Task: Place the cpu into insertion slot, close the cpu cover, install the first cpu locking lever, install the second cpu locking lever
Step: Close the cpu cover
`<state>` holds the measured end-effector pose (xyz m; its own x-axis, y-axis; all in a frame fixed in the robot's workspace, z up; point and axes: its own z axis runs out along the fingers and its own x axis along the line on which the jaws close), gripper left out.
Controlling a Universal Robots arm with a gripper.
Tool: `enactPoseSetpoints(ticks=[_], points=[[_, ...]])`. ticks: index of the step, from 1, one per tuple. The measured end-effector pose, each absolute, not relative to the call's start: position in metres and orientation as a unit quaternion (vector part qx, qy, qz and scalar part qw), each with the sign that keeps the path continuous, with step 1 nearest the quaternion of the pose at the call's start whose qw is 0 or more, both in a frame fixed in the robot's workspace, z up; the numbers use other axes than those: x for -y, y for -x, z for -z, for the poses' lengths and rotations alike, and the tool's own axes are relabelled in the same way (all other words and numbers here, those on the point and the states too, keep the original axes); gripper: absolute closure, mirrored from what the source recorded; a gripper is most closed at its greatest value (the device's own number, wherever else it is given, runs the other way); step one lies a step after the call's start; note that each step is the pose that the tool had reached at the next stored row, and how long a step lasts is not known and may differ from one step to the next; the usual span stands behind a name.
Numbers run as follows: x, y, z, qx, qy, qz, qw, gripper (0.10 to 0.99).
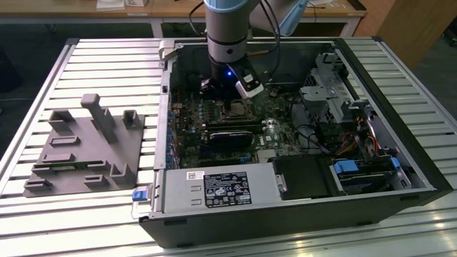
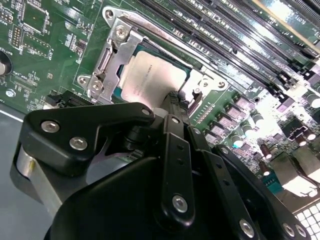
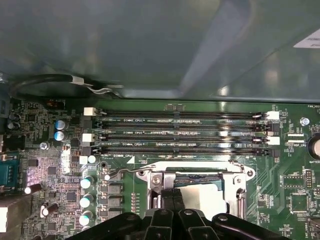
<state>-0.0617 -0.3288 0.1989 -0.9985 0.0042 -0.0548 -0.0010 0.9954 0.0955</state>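
– Inside the open computer case (image 1: 286,227) on the slatted surface (image 1: 107,59), where's the cpu (image 2: 147,80)?
– Seated in the insertion slot (image 1: 234,111), with the cpu cover (image 2: 111,55) lying flat around it.
– And the jaws?
– Pressed together, holding nothing, tips at the cpu's edge.
– Any writing?
– 2 black-and-white labels (image 1: 227,189) on the grey box (image 1: 179,195) inside the case; I can't read their print.

cpu (image 2: 150,80) was partly hidden behind the end effector (image 2: 173,101), arm (image 1: 227,32) ran off the exterior view's top edge
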Motion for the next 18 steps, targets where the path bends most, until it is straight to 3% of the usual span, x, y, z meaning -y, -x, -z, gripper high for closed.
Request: enactPoseSetpoints(ticks=[18], points=[[0.3291,0.0705,-0.1997,-0.998,-0.001,-0.051,0.029,0.98]])
